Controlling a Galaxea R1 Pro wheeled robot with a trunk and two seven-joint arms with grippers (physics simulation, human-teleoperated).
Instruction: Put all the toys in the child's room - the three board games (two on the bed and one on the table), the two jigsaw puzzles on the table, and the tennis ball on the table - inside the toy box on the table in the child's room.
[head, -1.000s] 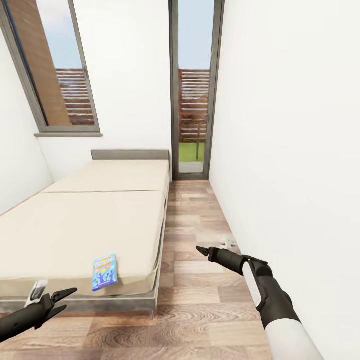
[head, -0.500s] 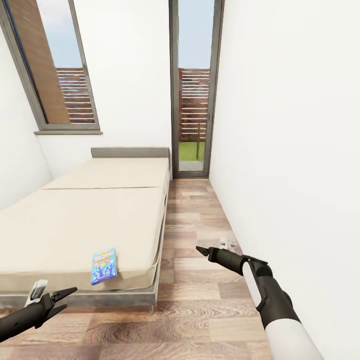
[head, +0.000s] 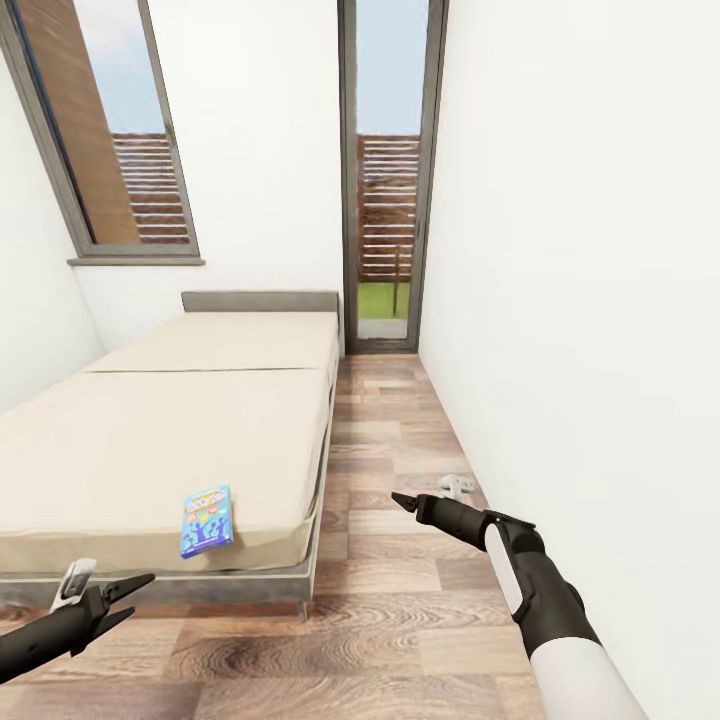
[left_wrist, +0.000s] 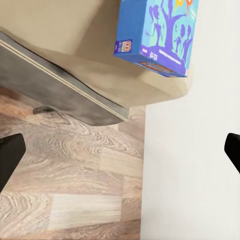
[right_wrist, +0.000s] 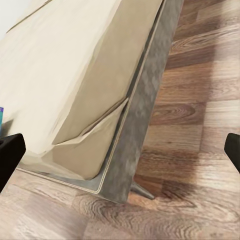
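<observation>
A wheeled robot backs a little away from the bed (head: 200, 430) in the child's room: across the last second the whole head view has slid, the bed's foot edge riding higher in the picture and more wood floor (head: 400, 640) opening beneath it. That is camera motion with the base, not movement of the things; the arms keep the same pose in the view throughout.

The blue board game (head: 207, 520) with cartoon figures lies flat on the beige mattress near its foot corner, at about 8 o'clock from the head view's centre, resting where it was on the bed. In the left wrist view the same box (left_wrist: 157, 32) sits just at the mattress edge, above the grey bed frame (left_wrist: 65, 92).

The left gripper (head: 132, 590) hangs low at 8 o'clock, its fingers spread wide and holding nothing, below and short of the game. The right gripper (head: 400, 500) points out over the floor at 5 o'clock; the wrist view has its finger (right_wrist: 10, 152) tips far apart, so it is wide and unladen too.

By the look of it, this game is not yet picked up, and the retreat lengthens the reach it needs.
</observation>
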